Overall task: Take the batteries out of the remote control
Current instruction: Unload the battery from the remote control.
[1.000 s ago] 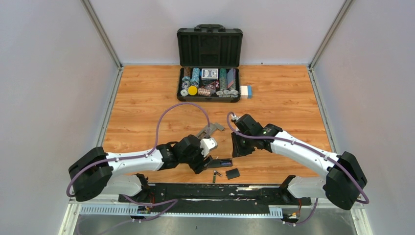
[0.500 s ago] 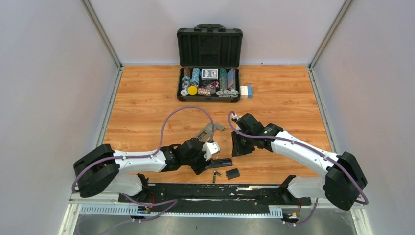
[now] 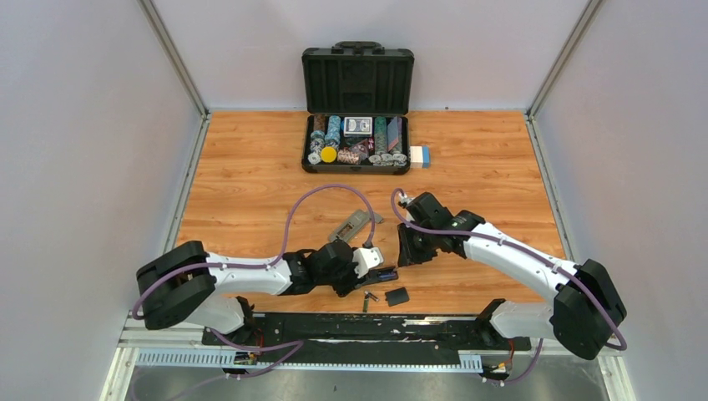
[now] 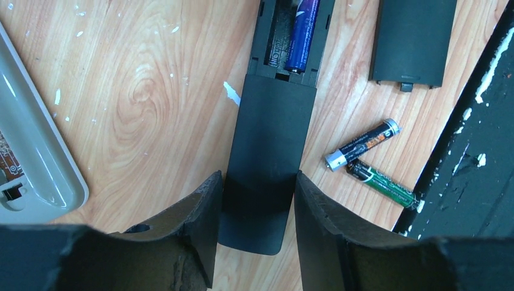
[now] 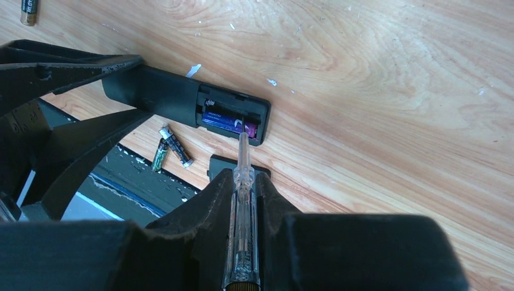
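Left wrist view: my left claw [image 4: 257, 179] straddles the remote [image 4: 270, 121], fingers [image 4: 200, 224] close beside both sides; I cannot tell if it grips. 1 battery [image 4: 302, 36] sits in the bay at 12 o'clock, 2 loose batteries [image 4: 362, 144] lie at 3 o'clock. My right claw [image 5: 244, 176] is clamped on a clear screwdriver [image 5: 242, 206].

Bright even light, soft shadows, sharp focus

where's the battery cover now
In the top view the cover lies flat by the table's near edge, just right of two loose batteries, beside the remote.
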`<state>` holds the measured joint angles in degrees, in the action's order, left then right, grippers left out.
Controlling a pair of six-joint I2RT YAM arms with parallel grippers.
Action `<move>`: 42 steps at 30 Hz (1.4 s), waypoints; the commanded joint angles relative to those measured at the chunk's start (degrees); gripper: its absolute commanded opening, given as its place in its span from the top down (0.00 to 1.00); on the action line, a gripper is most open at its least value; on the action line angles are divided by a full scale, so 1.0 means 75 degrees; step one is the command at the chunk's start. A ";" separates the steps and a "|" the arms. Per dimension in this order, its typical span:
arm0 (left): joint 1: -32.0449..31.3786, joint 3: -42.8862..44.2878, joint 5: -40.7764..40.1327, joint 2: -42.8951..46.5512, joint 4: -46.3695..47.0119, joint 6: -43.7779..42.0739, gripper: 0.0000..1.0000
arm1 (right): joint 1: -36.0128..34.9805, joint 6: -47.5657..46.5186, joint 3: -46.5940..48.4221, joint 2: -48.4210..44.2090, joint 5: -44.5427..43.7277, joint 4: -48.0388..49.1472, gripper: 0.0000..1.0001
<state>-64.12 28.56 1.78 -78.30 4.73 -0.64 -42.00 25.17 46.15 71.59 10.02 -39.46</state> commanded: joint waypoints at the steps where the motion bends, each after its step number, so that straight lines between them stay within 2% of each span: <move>1: -0.0039 0.0103 -0.0704 -0.0409 -0.0120 0.0046 0.54 | 0.0033 -0.0066 0.0014 -0.0255 0.0053 0.0238 1.00; 12: -0.0041 0.0156 -0.1113 -0.0276 -0.0158 -0.0055 0.59 | 0.0165 -0.0339 0.0264 -0.0295 -0.0590 -0.0340 1.00; 22: -0.0154 0.0320 -0.1461 -0.0247 -0.0470 -0.0323 0.60 | 0.0161 -0.0487 0.0292 -0.0152 -0.0408 -0.0292 1.00; 42: -0.0381 0.0666 -0.1066 -0.0761 -0.0596 -0.0230 0.60 | 0.0161 -0.0416 0.0233 0.0188 -0.0841 0.0073 1.00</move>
<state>-66.70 32.88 -7.55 -81.82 2.37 -2.04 -40.88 22.39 47.00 71.31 5.69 -40.03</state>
